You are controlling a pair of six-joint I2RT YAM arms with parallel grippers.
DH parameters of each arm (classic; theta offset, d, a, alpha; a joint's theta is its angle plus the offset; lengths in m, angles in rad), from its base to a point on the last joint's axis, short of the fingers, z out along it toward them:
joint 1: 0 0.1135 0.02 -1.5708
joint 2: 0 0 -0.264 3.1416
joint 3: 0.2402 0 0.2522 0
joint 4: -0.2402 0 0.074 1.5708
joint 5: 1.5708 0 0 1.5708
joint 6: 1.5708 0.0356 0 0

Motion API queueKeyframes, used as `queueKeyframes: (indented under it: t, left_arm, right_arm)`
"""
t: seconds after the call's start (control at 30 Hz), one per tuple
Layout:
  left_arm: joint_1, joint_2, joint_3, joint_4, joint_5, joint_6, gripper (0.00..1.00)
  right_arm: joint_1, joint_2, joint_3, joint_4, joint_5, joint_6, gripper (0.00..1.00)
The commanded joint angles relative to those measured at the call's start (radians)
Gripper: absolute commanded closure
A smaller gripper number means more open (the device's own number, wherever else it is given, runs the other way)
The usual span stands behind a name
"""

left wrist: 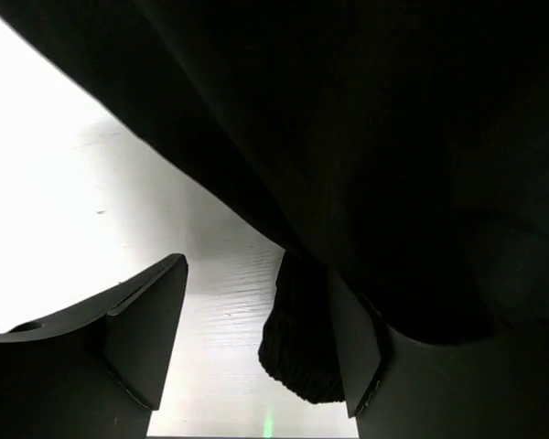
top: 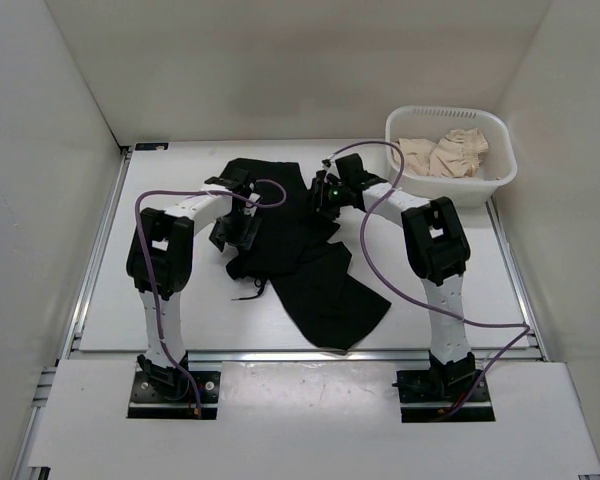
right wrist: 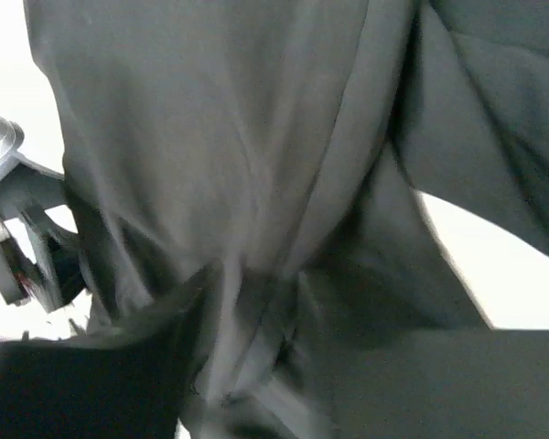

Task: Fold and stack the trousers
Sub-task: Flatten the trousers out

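The black trousers [top: 320, 290] lie crumpled across the middle of the white table [top: 180, 300], with one leg reaching toward the near edge. My left gripper [top: 242, 228] sits low at their left edge. In the left wrist view its jaws [left wrist: 256, 270] stand apart over bare table, and a ribbed black hem [left wrist: 302, 347] hangs against the inside of the right finger [left wrist: 352, 338]. My right gripper [top: 326, 195] is down on the upper right part of the trousers. In the blurred right wrist view, gathered folds of the trousers [right wrist: 210, 137] fill the space between its fingers [right wrist: 82, 375].
A white plastic basket [top: 500, 180] holding beige cloths [top: 445, 152] stands at the back right corner of the table. White walls enclose the table on three sides. Purple cables loop off both arms above the trousers.
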Motion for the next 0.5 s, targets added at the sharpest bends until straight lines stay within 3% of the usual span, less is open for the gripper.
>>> queueKeyframes:
  t: [0.0,0.07,0.1,0.23,0.3,0.47]
  left_arm:
    - [-0.003,-0.03,0.004,-0.01,0.069,0.0,0.26]
    - [-0.003,-0.04,0.004,-0.022,0.06,0.0,0.31]
    - [-0.003,-0.05,-0.005,-0.031,0.06,0.0,0.42]
    - [-0.003,-0.096,-0.005,-0.042,0.029,0.0,0.86]
    - [-0.003,-0.148,-0.016,-0.051,-0.009,0.0,0.86]
    - [0.048,-0.313,0.074,-0.06,-0.092,0.0,0.83]
  right_arm:
    - [0.036,0.05,0.061,0.057,-0.051,0.064,0.64]
    - [0.06,0.041,0.072,0.046,-0.067,0.052,0.94]
    - [0.06,0.009,0.083,0.031,-0.067,0.041,1.0]
    - [0.071,-0.127,0.192,-0.038,-0.067,-0.044,1.0]
    - [0.071,-0.221,0.305,-0.089,-0.058,-0.123,1.0]
    - [0.028,-0.37,0.407,-0.087,0.019,-0.101,1.0]
